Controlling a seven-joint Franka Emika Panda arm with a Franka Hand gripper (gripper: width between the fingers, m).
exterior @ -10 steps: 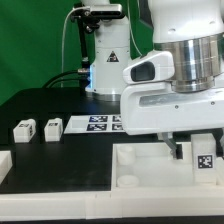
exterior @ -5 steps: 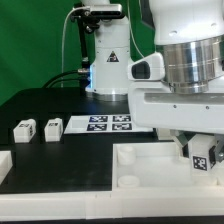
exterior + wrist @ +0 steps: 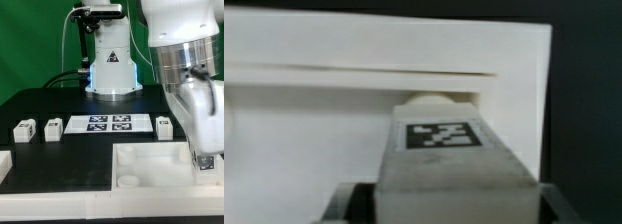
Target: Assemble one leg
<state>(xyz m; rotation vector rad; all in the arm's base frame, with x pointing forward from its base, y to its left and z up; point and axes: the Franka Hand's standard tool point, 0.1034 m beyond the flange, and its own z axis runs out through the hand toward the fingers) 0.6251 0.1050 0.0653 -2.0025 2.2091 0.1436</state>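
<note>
Holding one leg (image 3: 445, 150) between narrow jaws, gripper (image 3: 206, 158) low over the tray (image 3: 150, 168) at the exterior view's right. Wrist view: leg's tag faces the camera, rounded tip against the tray's (image 3: 331, 45) white wall. Three more legs (image 3: 21, 130) (image 3: 52, 128) (image 3: 164, 125) stand on the black worktop (image 3: 40, 105). Marker board (image 3: 108, 124) lies between them.

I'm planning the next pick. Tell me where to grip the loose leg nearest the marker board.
Probably take that leg across its two side faces, coming straight down from above: it lies low on the table, with open space between it and its neighbour and the marker board.
</note>
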